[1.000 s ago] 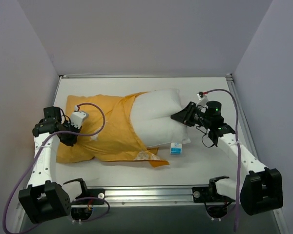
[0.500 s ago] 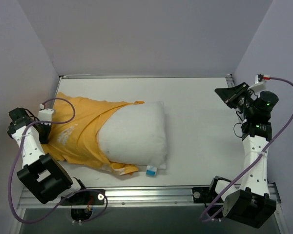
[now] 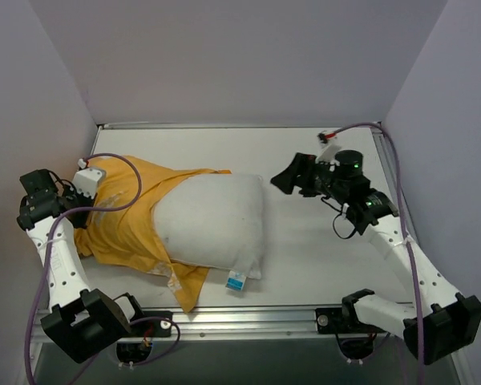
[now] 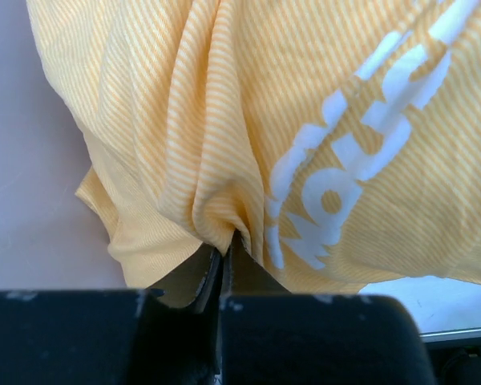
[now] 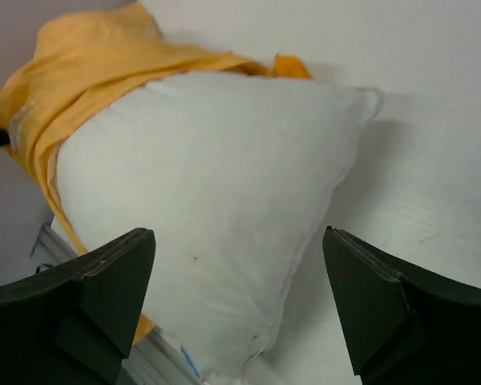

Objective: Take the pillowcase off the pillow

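L gripper [image 4: 224,253] clamped on pillowcase [image 3: 128,216] bunched at 9 o'clock of mid-table pillow [image 3: 212,220], R gripper [image 3: 284,181] agape, empty at 3: w/o R pinning pillow, L's pull prob drags both.

One orange-yellow pillowcase [image 3: 120,220], one white pillow [image 3: 212,220] and one blue-and-white tag [image 3: 236,281] lie on one counter [image 3: 329,265]. Two robot arms: left arm [image 3: 60,265] at nine o'clock, right arm [image 3: 401,249] at three o'clock.

Overhead and both wrist views share pillowcase [image 3: 120,220].
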Motion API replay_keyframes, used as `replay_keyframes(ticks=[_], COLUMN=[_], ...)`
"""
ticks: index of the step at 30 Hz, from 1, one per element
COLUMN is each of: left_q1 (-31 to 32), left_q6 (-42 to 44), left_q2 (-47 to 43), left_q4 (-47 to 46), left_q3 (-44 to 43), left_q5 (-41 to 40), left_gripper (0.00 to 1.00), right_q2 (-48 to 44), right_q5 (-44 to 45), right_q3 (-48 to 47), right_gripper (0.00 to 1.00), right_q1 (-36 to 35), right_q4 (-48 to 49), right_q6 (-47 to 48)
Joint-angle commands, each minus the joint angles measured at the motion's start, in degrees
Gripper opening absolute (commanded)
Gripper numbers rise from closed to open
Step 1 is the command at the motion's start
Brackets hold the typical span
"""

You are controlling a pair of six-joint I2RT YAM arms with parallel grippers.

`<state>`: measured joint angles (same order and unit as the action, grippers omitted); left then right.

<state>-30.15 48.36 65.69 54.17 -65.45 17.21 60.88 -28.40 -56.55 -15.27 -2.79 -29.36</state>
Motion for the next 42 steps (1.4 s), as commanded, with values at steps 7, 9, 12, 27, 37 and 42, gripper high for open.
replay_keyframes(ticks=[7, 9, 12, 27, 37, 42], left_q1=[0.71, 0.80, 0.88, 0.88, 0.80, 0.01], left_q6=[-3.18, -3.36, -3.10, -4.06, -6.96, -9.15], left_q2=[0.76, 0.58, 0.23, 0.58, 0.49, 0.49], left_q4=[1.20, 1.29, 0.50, 0.49, -2.05, -4.78], left_q3=[-1.79, -1.61, -0.65, -2.05, -3.63, -5.91], left_q5=[1.95, 1.77, 1.07, 0.98, -2.70, -6.14], left_gripper=[0.02, 0.02, 0.02, 0.02, 0.02, 0.02], right_q2=[27.76, 37.61, 47.73, 78.59, 58.26, 43.47], right_q5=[32.97, 33.84, 33.51, 32.18, 37.18, 36.58], right_q3=[-29.54, -38.05, -43.62, -29.15, -11.84, -2.61], right_gripper=[1.00, 1.00, 1.00, 0.91, 0.00, 0.00], right_q1=[-35.51, -37.37, -40.36, -43.53, -40.37, -29.14], right_q4=[-15.46, -18.91, -24.18, -20.52, -9.08, -6.71], right_q6=[16.17, 17.93, 18.99, 15.83, 10.03, 10.03])
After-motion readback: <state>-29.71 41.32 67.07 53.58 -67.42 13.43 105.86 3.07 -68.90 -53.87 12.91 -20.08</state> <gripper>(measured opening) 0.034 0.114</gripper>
